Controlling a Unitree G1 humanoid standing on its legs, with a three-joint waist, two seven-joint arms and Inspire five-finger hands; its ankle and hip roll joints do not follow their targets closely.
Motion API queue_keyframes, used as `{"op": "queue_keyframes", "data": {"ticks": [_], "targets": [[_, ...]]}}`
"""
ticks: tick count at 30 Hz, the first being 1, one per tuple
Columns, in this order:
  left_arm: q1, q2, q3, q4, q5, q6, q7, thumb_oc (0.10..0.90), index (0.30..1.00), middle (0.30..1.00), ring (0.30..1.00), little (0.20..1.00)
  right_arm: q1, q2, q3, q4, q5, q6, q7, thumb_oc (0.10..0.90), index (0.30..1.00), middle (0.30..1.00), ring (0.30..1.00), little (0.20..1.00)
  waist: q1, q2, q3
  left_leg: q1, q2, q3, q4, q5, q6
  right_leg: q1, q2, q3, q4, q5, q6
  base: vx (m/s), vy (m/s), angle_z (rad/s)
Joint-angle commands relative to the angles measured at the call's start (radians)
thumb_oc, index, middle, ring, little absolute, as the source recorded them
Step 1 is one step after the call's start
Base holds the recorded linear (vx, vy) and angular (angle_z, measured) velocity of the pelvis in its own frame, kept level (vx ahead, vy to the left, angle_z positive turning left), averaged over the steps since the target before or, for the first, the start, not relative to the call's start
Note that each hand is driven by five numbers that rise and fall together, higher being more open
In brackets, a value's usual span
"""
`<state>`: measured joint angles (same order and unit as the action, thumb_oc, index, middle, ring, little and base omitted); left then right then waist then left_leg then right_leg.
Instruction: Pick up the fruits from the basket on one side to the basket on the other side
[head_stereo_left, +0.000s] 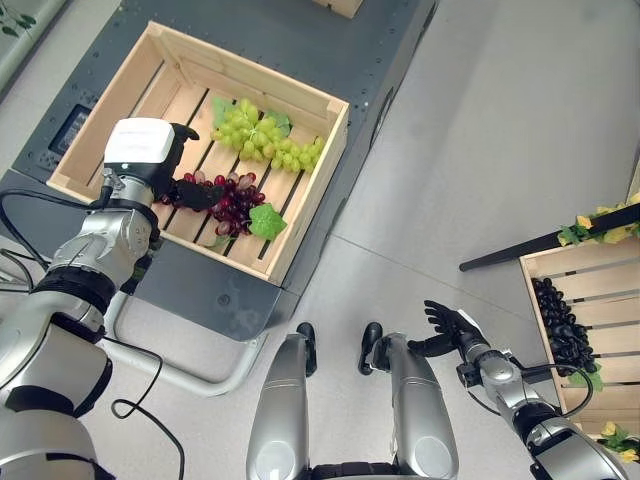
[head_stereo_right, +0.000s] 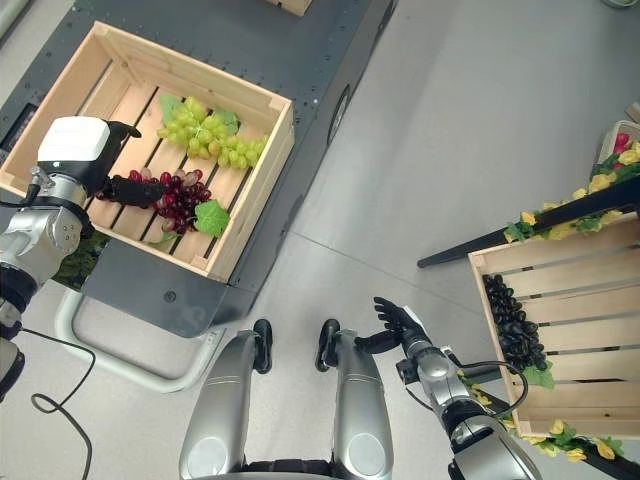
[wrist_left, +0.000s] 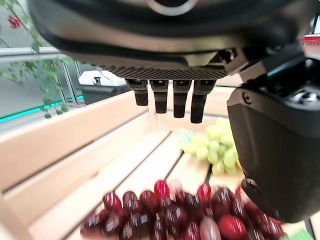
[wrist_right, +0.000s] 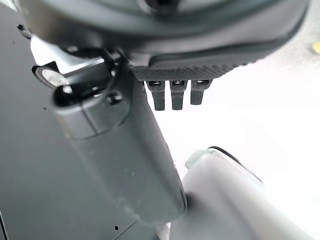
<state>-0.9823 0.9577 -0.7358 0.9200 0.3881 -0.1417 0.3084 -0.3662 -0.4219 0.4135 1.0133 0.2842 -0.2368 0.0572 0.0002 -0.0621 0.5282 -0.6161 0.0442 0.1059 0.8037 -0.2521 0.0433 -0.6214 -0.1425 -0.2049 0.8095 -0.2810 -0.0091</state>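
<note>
A dark grey table (head_stereo_left: 330, 60) fills the upper left of the head views, its flat top studded with small bolts along the edges. On it sits a pale wooden crate (head_stereo_left: 300, 215), set at an angle with one corner close to the table's near edge. A second wooden piece (head_stereo_left: 340, 6) shows at the top edge of the frame on the same surface, perhaps another crate. A white tubular frame (head_stereo_left: 200, 375) curves out beneath the table's near side. The light grey floor (head_stereo_left: 480, 150) spreads across the centre and right, where a second slatted crate (head_stereo_right: 580, 300) stands at the right edge.
</note>
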Motion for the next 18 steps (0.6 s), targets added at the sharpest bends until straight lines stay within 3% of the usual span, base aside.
{"op": "queue_keyframes", "data": {"ticks": [1,6,9,11,14,18], "targets": [[-0.117,0.118,0.044,-0.065,-0.048,-0.016,-0.010,0.800,0.900,0.900,0.900,0.900,0.036,-0.059,0.002,-0.044,0.000,-0.033,-0.017,0.800,0.900,0.900,0.900,0.900,0.014,0.016,-0.008,0.048,-0.009,0.053,-0.012,-0.077,0.036,0.074,-0.001,-0.019,-0.039,0.006,0.000,0.03,0.057,0.02],[-0.090,0.131,0.073,-0.079,-0.142,-0.060,-0.086,0.800,0.900,0.900,0.900,0.900,0.063,-0.067,0.004,-0.060,-0.025,-0.036,-0.023,0.800,0.900,0.900,0.900,0.900,0.017,0.013,-0.008,0.034,-0.010,0.045,0.006,-0.098,0.035,0.063,0.000,-0.012,-0.027,-0.002,0.016,0.05,0.017,0.02],[-0.066,0.148,0.113,-0.125,-0.208,-0.100,-0.138,0.800,0.900,0.900,0.900,0.900,0.074,-0.071,-0.005,-0.077,-0.036,-0.032,-0.031,0.800,0.900,0.900,0.900,0.900,0.019,0.012,-0.008,0.001,-0.007,0.048,0.007,-0.080,0.040,0.033,0.000,-0.017,-0.026,0.013,0.012,0.03,-0.006,0.06],[-0.035,0.148,0.151,-0.163,-0.307,-0.122,-0.214,0.800,0.900,0.900,0.900,0.900,0.094,-0.073,-0.010,-0.088,-0.044,-0.031,-0.034,0.800,0.900,0.900,0.900,0.900,0.024,0.011,-0.008,0.016,-0.009,0.044,-0.006,-0.090,0.035,0.046,0.002,-0.016,-0.036,0.009,0.026,0.07,-0.007,0.10],[-0.024,0.152,0.163,-0.184,-0.286,-0.118,-0.274,0.800,0.900,0.900,0.900,0.900,0.098,-0.079,-0.016,-0.100,-0.048,-0.028,-0.038,0.800,0.900,0.900,0.900,0.900,0.024,0.013,-0.008,0.006,-0.009,0.042,-0.009,-0.086,0.034,0.039,0.002,-0.018,-0.042,0.015,0.028,0.00,-0.003,0.03],[-0.052,0.162,0.102,-0.167,-0.093,-0.061,-0.291,0.800,0.900,0.900,0.900,0.900,0.081,-0.088,-0.011,-0.096,-0.043,-0.029,-0.036,0.800,0.900,0.900,0.900,0.900,0.021,0.016,-0.008,-0.009,-0.009,0.043,-0.016,-0.080,0.033,0.027,0.002,-0.022,-0.050,0.020,0.029,0.00,0.003,0.01]]}}
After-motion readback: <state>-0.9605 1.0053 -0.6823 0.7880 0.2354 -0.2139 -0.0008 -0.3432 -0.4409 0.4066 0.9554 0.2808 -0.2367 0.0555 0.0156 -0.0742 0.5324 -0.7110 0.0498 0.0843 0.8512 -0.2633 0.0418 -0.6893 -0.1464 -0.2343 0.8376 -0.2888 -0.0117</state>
